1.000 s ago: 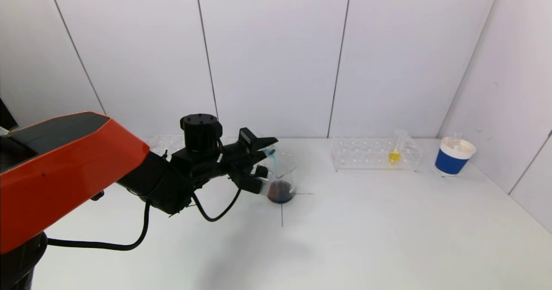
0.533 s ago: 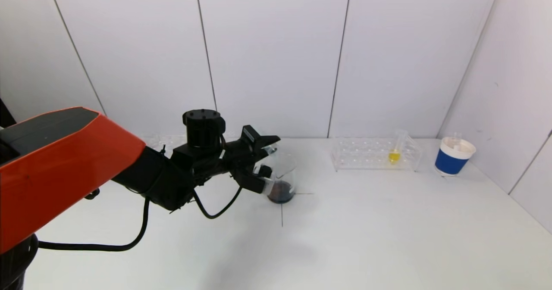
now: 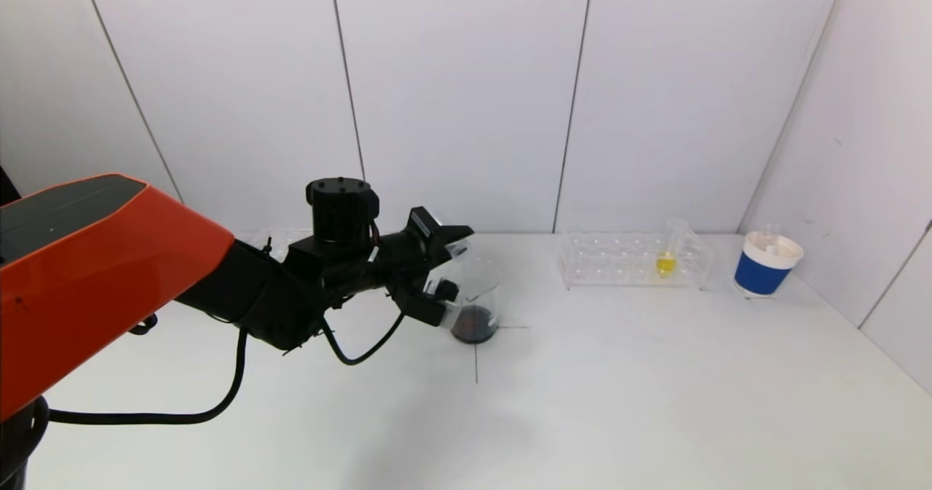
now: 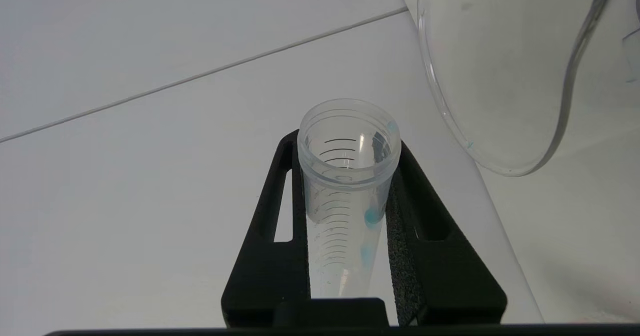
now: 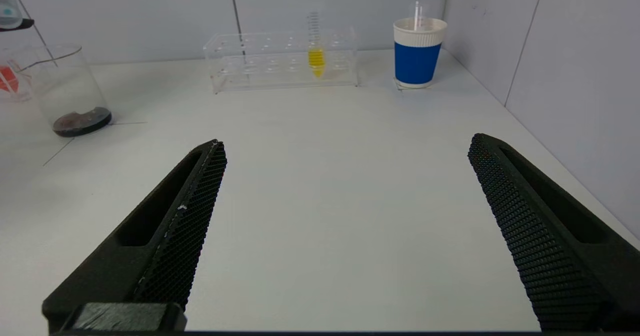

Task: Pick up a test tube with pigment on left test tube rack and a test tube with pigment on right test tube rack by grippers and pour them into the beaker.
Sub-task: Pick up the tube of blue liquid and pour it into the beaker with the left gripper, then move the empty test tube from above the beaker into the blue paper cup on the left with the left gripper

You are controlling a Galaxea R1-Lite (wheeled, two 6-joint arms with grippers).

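You've got a plain white table (image 3: 619, 388) boxed in by pale panel walls (image 3: 451, 97) with thin dark seams, nothing fancy. Starting at your left: the left gripper (image 4: 350, 176) is clenched on a clear test tube (image 4: 345, 186), only a few blue drops clinging inside it. The tube's mouth sits just beside the rim of the beaker (image 3: 475, 301), which stands right under and ahead of that claw with a dark puddle at the bottom, parked on a thin cross mark drawn on the table. Behind the claw's arm you can just make out the left rack (image 3: 280, 241). Further right, well apart from it, the right rack (image 3: 633, 261) holds a tube of yellow pigment (image 3: 666, 261). Past that, a blue-and-white cup (image 3: 766, 264) near the corner. Your right gripper (image 5: 345, 236) hangs wide open and empty over bare table, well back from that rack.
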